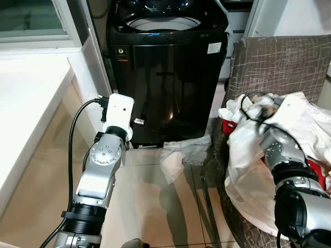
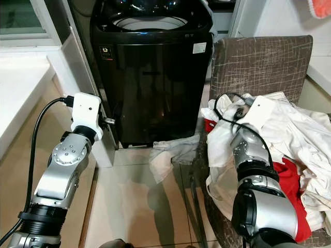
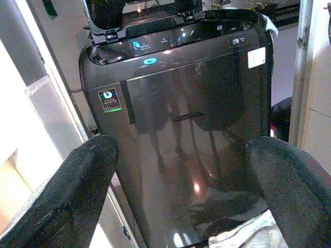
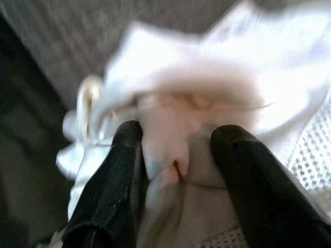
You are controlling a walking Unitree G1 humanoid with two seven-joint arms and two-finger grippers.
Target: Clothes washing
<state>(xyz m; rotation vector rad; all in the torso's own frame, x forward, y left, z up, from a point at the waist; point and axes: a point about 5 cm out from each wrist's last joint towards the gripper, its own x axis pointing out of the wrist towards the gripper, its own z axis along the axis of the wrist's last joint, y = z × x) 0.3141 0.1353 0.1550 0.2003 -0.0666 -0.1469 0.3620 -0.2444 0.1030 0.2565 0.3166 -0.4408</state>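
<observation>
A black top-loading washing machine (image 1: 165, 77) stands ahead with its lid up and its drum opening showing. My left gripper (image 3: 183, 150) is held up in front of the machine, open, with nothing between its fingers. To the right, a brown-grey chair (image 1: 279, 62) carries a pile of white clothes (image 1: 305, 124) with a red garment (image 2: 287, 181) under it. My right gripper (image 4: 178, 137) is pushed into the front of that pile, partly open around a bunched fold of white garment (image 4: 170, 119). Cloth hides the fingers in the eye views.
A pale garment (image 1: 181, 155) lies crumpled on the tiled floor at the machine's foot. A white counter (image 1: 26, 98) runs along the left, below a window. Open tiled floor (image 1: 145, 201) lies between my arms.
</observation>
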